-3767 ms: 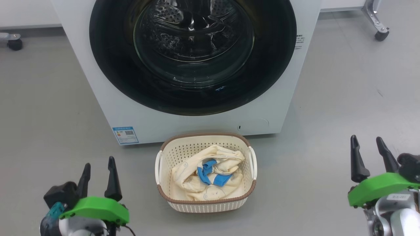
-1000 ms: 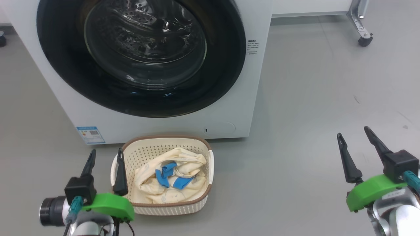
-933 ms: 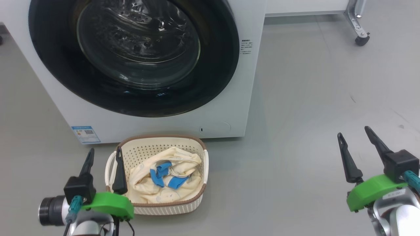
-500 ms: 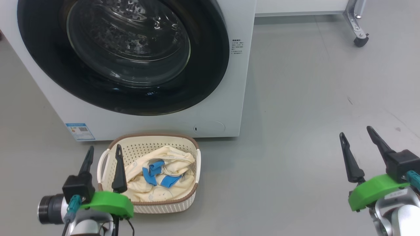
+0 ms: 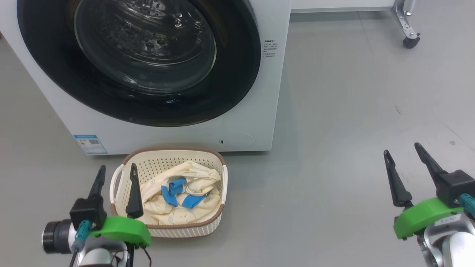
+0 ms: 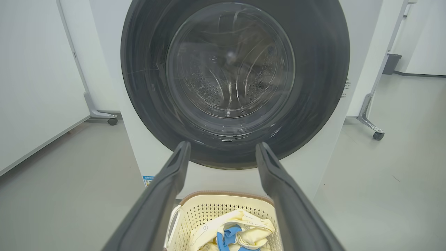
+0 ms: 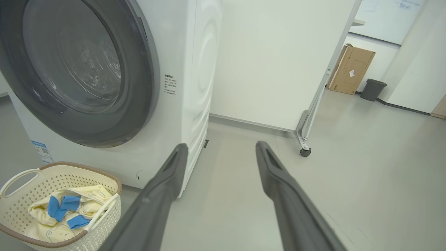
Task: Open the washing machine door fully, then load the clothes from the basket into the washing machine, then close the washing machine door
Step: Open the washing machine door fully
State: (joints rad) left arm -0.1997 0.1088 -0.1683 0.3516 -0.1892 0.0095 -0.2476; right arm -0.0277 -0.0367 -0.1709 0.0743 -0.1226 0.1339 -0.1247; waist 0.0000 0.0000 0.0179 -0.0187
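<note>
grey floor (image 5: 352, 111) beneath washing machine (image 5: 259, 92), basket (image 5: 207, 163)

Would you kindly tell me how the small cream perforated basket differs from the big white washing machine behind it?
The small cream perforated basket is open-topped; the big white washing machine is shut by its round black-rimmed glass door. The basket holds the pale cream-yellow clothes with blue bands; the washing machine's drum looks empty through the glass. Both stand on the grey floor.

Glossy black-rimmed glass door (image 5: 141, 63); perforated cream plastic basket (image 5: 185, 231); soft cloth clothes (image 5: 178, 193).
</note>
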